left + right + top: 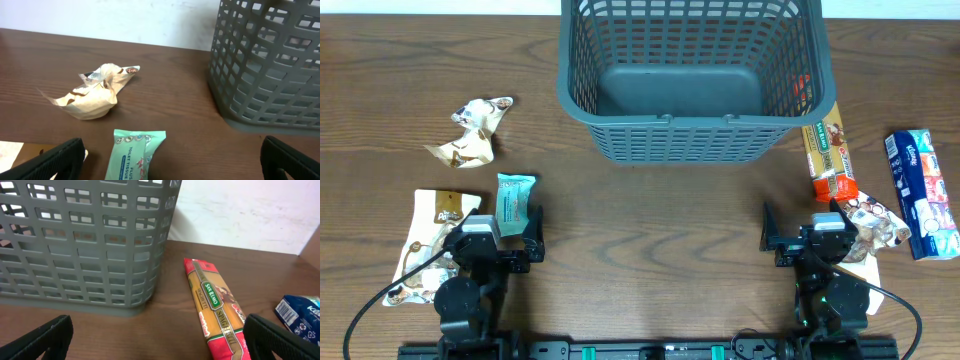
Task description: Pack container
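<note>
The dark grey lattice basket (692,75) stands at the back middle of the table, with a red item showing through its right wall; it also shows in the left wrist view (270,65) and the right wrist view (85,245). My left gripper (503,245) is open and empty near the front left, its fingers spread in the left wrist view (170,165) with a green toilet tissue pack (135,155) between them on the table. My right gripper (808,238) is open and empty near the front right, with a spaghetti packet (217,310) just inside its right finger.
A crumpled beige packet (472,132) lies at the left. A white snack bag (425,245) lies by the left arm. The green tissue pack (514,198) sits ahead of the left gripper. The spaghetti packet (830,150), a crumpled wrapper (875,225) and a blue tissue pack (922,195) lie at the right.
</note>
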Tool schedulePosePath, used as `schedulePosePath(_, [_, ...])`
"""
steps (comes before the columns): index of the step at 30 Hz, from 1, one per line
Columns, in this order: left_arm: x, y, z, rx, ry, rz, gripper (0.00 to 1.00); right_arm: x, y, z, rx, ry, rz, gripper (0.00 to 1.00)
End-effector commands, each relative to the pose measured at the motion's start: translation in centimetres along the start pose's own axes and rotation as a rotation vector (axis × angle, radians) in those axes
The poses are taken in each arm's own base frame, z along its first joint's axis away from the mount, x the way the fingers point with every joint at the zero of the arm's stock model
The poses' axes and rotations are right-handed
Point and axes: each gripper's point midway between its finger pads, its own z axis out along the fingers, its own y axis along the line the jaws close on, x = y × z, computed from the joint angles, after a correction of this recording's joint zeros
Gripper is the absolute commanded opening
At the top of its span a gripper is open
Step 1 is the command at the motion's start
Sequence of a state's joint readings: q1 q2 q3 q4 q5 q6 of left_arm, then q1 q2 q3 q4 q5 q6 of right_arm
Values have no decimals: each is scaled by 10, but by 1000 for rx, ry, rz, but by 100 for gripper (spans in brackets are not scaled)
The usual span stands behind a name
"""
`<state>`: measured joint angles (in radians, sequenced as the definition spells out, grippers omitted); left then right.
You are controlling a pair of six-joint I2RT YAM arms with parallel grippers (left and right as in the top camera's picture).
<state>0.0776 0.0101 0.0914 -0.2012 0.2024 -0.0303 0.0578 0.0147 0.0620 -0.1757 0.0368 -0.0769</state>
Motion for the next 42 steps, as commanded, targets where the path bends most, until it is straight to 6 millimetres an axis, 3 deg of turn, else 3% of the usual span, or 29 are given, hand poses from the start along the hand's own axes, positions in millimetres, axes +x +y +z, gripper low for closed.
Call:
schedulePosePath(1, [12, 4, 3, -16, 22, -17, 98, 3, 3, 0, -12, 2, 4, 99])
schedulePosePath(11, [12, 4, 3, -16, 22, -17, 99, 3, 4, 0, -20, -1, 28, 99])
schedulePosePath(17, [12, 4, 3, -13, 22, -18, 99, 1, 2, 0, -13, 0, 179, 99])
schedulePosePath(23, [12, 4, 3, -14, 22, -17, 99, -34, -29, -16, 108, 53, 195, 99])
schedulePosePath(34, [23, 7, 6, -26, 76, -24, 99, -113, -97, -31, 356, 420, 315, 99])
schedulePosePath(37, [26, 7, 7, -27, 91, -26, 98, -114, -106, -35, 390, 585, 357, 99])
schedulePosePath(42, [29, 7, 7, -28, 106, -29, 99, -89, -110, -45, 407, 898, 443, 99])
